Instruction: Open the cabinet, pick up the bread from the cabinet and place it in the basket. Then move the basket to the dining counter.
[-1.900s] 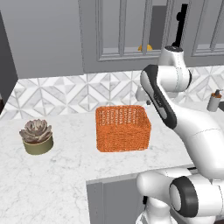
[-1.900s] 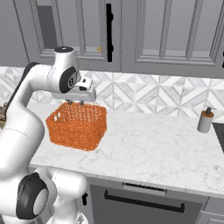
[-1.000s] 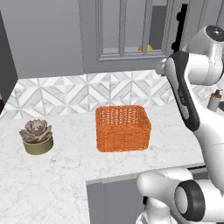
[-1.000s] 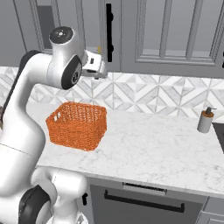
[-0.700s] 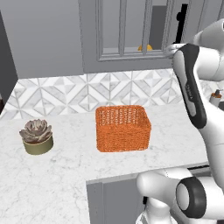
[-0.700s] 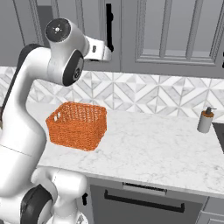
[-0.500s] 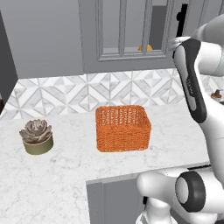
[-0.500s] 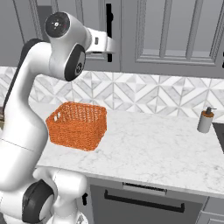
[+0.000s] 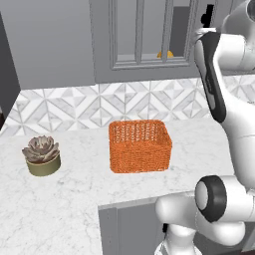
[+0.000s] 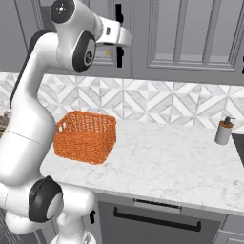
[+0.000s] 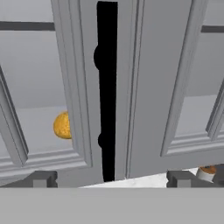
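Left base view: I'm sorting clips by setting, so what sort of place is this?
A kitchen, rendered: a marble worktop with a tile backsplash, grey wall cabinets including the glass-paned cabinet, and a soap dispenser.

The cabinet [image 11: 78, 109] is grey with a black handle [image 11: 107, 87]. The bread [image 11: 62, 125] behind its glass is golden-orange. The basket [image 9: 140, 145] is bright orange mesh weave. The worktop [image 10: 181, 162] is white marble with grey veins, the backsplash [image 9: 74, 107] grey-and-white geometric tile. A dusty-pink succulent [image 9: 41, 148] sits in an olive pot [image 9: 44, 165].
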### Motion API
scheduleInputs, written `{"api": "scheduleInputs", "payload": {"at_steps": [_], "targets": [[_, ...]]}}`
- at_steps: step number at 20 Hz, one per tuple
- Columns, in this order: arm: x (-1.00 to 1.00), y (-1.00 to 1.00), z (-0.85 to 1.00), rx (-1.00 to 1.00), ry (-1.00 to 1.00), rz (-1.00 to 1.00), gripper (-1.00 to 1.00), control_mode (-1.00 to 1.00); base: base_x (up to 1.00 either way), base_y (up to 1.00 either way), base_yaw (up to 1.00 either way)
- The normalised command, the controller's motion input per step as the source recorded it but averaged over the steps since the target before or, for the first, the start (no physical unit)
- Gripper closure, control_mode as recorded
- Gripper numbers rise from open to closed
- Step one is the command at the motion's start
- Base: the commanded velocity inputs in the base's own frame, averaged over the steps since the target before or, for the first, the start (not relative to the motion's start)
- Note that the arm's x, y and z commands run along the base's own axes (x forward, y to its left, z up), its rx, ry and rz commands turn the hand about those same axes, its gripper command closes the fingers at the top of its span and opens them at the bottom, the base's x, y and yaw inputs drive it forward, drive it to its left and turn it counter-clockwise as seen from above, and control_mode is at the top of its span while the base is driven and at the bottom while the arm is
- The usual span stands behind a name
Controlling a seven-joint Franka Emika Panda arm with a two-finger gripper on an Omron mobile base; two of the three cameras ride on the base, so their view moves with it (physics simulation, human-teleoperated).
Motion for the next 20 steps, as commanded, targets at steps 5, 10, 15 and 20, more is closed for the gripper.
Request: {"api": "scheduleInputs", "payload": {"at_steps": [5, 10, 15, 20], "targets": [[0.55, -0.03, 0.00, 0.01, 0.03, 0.00, -1.00, -1.00, 0.00, 0.00, 0.00], [0.58, -0.26, 0.00, 0.01, 0.01, 0.00, -1.00, -1.00, 0.00, 0.00, 0.00], [0.42, -0.01, -0.02, 0.00, 0.00, 0.01, -1.00, -1.00, 0.00, 0.00, 0.00], [0.60, 0.00, -0.08, 0.00, 0.00, 0.03, -1.00, -1.00, 0.00, 0.00, 0.00]]}}
